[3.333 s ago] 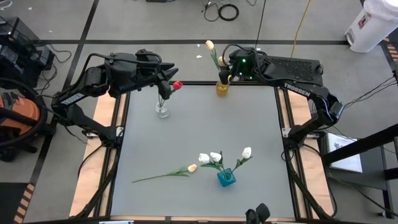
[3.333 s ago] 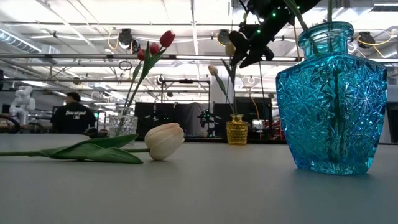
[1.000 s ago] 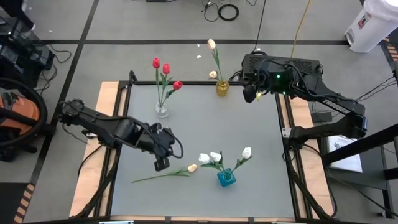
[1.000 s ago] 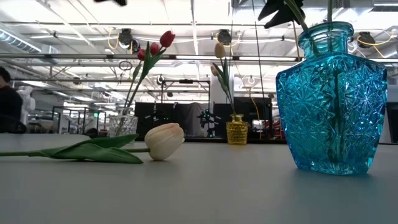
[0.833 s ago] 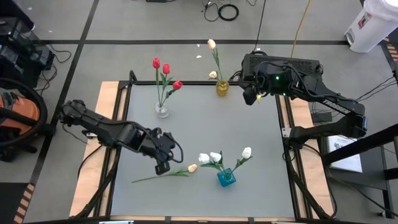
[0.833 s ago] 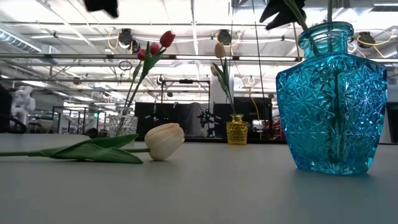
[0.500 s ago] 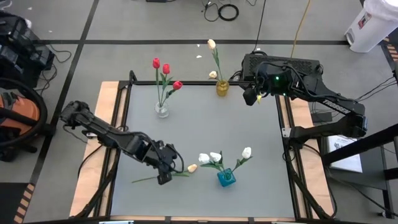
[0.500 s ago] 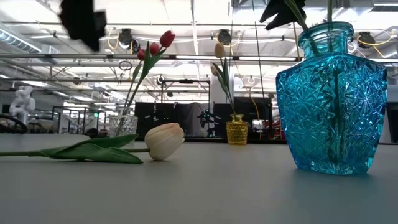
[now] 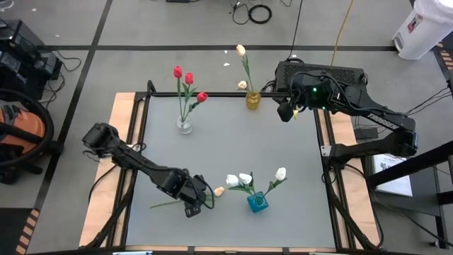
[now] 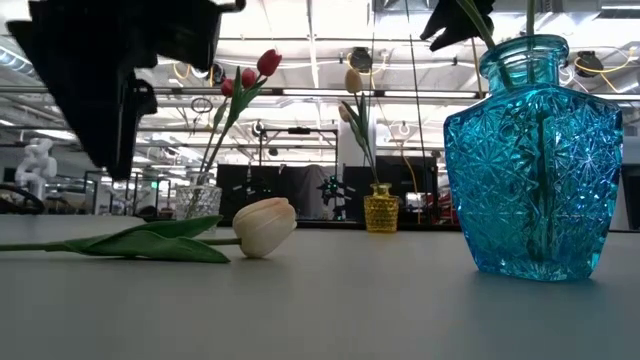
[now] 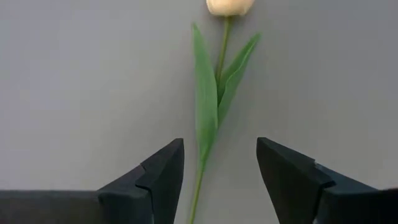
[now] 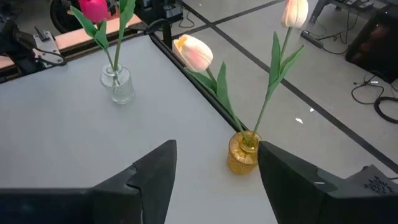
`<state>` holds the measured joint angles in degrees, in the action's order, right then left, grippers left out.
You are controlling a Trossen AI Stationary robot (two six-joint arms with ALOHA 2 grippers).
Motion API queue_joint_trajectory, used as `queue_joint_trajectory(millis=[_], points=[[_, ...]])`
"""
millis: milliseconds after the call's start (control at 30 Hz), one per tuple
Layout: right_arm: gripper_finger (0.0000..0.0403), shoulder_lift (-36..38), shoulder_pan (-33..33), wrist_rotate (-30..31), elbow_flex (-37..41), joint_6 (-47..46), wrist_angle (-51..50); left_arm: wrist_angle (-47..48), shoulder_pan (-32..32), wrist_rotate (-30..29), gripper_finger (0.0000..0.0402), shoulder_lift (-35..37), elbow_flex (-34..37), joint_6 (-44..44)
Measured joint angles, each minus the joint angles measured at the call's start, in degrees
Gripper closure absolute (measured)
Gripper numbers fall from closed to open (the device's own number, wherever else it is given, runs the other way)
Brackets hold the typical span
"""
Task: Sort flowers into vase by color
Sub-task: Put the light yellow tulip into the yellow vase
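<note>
One loose tulip [image 11: 213, 106] on table [image 9: 233, 149], stem below open left claw [image 11: 219, 180] fingers, untouched.

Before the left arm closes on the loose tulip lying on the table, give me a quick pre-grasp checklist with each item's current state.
1. Left end effector open: ok.
2. Tulip stem between its fingers: not yet, it lies below them.
3. Loose tulip lies flat on the table, apart from the blue vase: ok.
4. Fingers low enough to touch the stem: not yet.
5. Right end effector open and waiting by the yellow vase, far from the pick: ok.
6. Blue vase already holds white tulips; whether it has room for another: cannot tell.
</note>
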<state>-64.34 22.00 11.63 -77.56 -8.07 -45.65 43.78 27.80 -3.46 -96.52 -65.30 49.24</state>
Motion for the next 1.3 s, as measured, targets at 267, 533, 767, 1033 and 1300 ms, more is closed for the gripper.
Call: queue_joint_trajectory(millis=[267,533,767,1033,1300], points=[[0.0186,0.0,0.0,0.0,0.0,0.2,-0.3,-2.2,0.7,-2.8,0.0194,-1.8,0.0,1.1],[0.0186,0.0,0.0,0.0,0.0,1.0,-0.5,-4.7,1.6,-2.9,0.0194,-4.5,0.0,1.1],[0.0186,0.0,0.0,0.0,0.0,1.9,-0.5,-4.9,1.9,-3.9,0.0194,-5.5,0.0,1.3],[0.0186,0.0,0.0,0.0,0.0,1.9,-0.5,-4.4,1.8,-3.5,0.0194,-8.9,0.0,1.5],[0.0186,0.0,0.0,0.0,0.0,1.9,-0.5,-4.6,1.8,-4.0,0.0194,-9.8,0.0,1.6]])
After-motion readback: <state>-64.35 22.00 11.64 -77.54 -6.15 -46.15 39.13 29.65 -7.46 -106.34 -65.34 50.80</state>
